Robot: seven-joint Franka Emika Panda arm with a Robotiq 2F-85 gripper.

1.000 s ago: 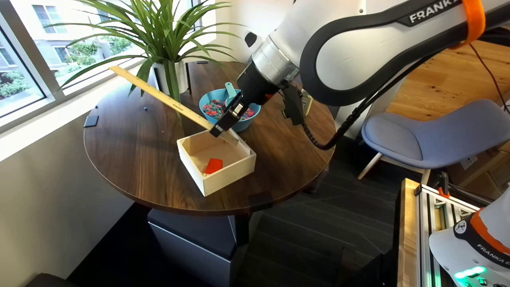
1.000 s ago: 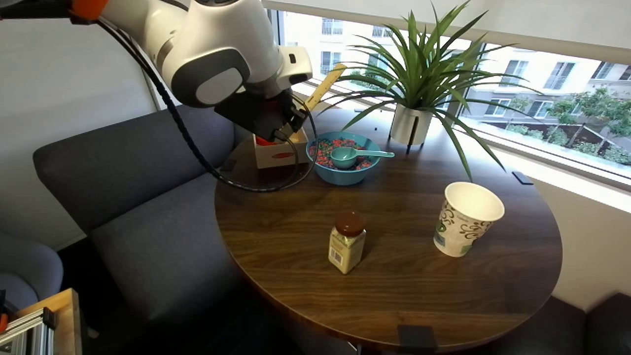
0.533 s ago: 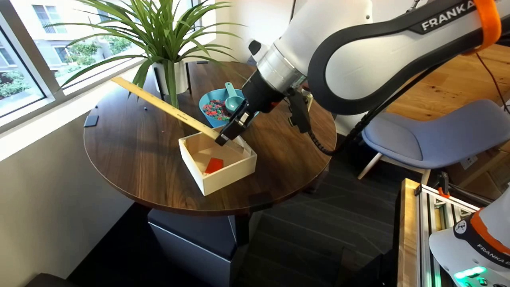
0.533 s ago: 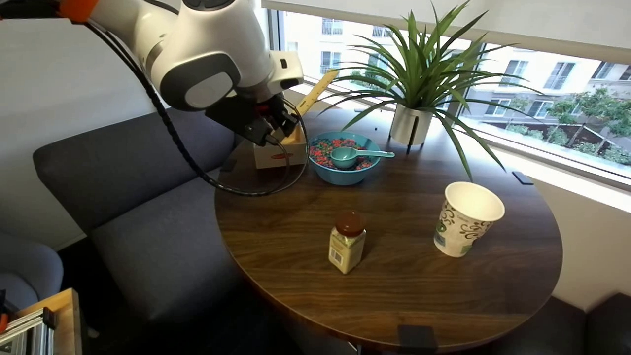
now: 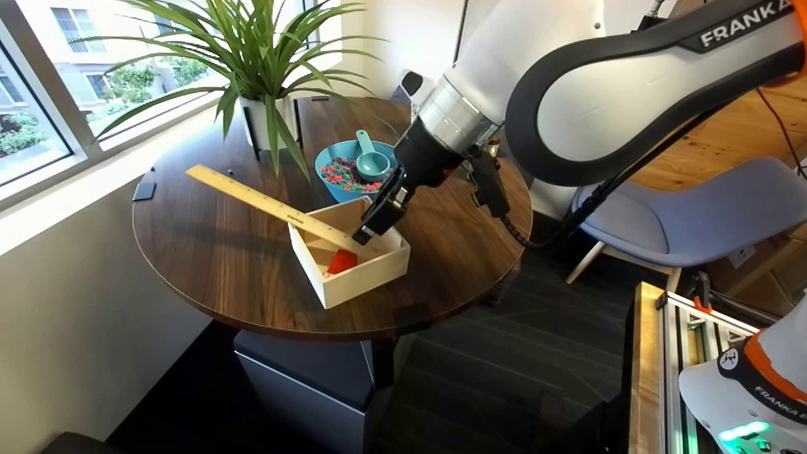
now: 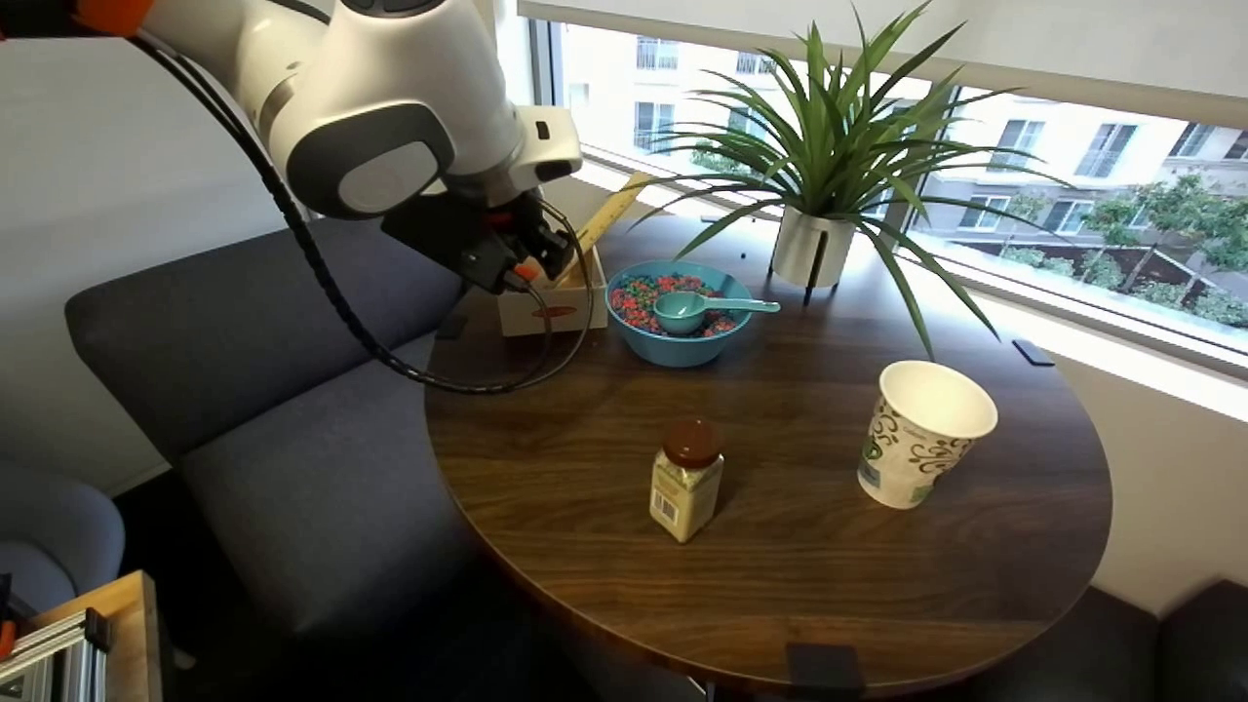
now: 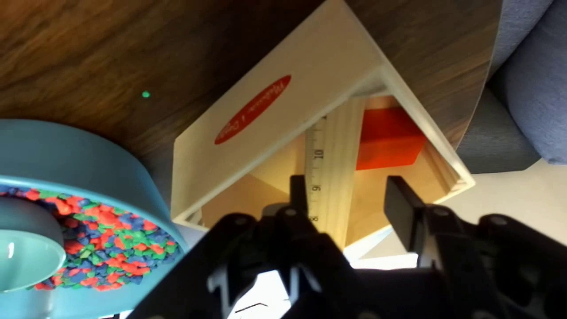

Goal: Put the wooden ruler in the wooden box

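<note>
Ruler (image 5: 280,209) slants into the box (image 5: 369,277) near the edge of the table (image 5: 233,271) by the gray bench (image 6: 331,468), one end inside beside a red block (image 7: 390,141), the other jutting over the box wall toward the edge by the window (image 5: 53,82). The wrist view shows it in the gap of the claw (image 7: 346,188), whose jaws stand parted wider than the strip, gripping nothing.

Arm (image 5: 605,113) is showing white, black trim (image 5: 522,120) looping along its side. Lettering (image 5: 747,24) is reading FRANKA, white on black. Collar (image 5: 459,112) is shining silver. Cable (image 5: 517,232) is looking black, ribbed. Gripper (image 7: 347,195) is looking mostly black, round screws (image 7: 499,220) dotting it. Base (image 5: 706,394), also white, is wearing an orange stripe (image 5: 761,367), lights (image 5: 744,431) glowing green.
</note>
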